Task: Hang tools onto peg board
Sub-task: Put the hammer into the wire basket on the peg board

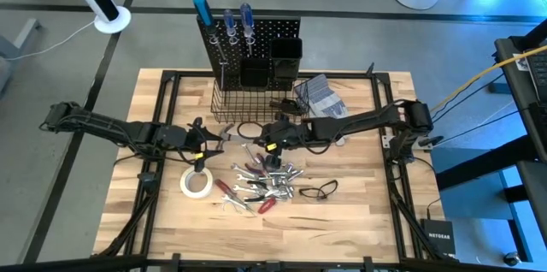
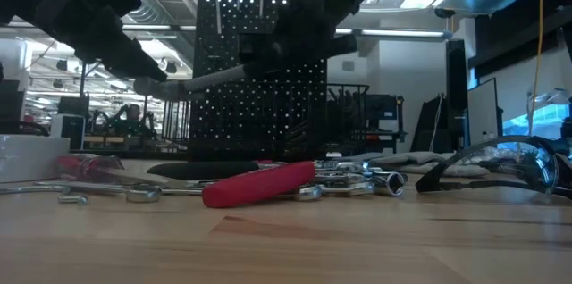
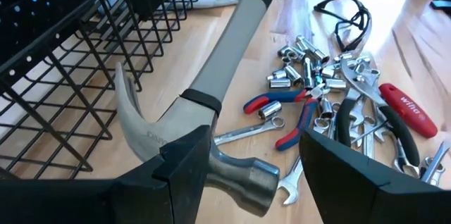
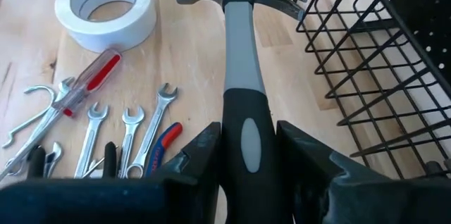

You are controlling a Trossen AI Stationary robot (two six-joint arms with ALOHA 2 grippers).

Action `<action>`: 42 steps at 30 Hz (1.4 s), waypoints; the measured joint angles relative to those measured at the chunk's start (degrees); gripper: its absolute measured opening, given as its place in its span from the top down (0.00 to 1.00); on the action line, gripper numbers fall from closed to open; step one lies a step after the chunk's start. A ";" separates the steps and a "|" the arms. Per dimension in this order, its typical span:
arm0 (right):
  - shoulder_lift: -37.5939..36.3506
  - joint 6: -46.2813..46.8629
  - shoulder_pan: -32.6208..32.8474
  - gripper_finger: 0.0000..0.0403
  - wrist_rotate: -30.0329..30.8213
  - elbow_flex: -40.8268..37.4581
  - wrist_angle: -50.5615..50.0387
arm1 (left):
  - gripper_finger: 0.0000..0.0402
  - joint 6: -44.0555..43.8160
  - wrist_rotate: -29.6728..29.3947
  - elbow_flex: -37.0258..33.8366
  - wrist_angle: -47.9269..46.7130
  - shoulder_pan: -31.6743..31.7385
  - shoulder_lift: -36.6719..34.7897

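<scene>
Right gripper (image 4: 246, 160) clamps the hammer (image 4: 243, 62) handle, head toward nine o'clock where the left gripper (image 3: 254, 175) waits, fingers apart, likely for a handover.

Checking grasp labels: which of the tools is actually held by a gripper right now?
The hammer: the right gripper clamps its black handle, its head up between the left gripper's open jaws. The other tools lie loose on the table.

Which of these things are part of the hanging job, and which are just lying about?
Job: hammer held by right gripper, its head between the open fingers of left gripper; wrenches; tape roll; peg board.
Lying about: safety glasses; grey gloves.
</scene>
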 joint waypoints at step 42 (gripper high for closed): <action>-1.31 -5.62 1.12 0.70 0.43 3.56 -3.58 | 0.48 2.59 -2.92 5.56 -2.66 0.04 -5.38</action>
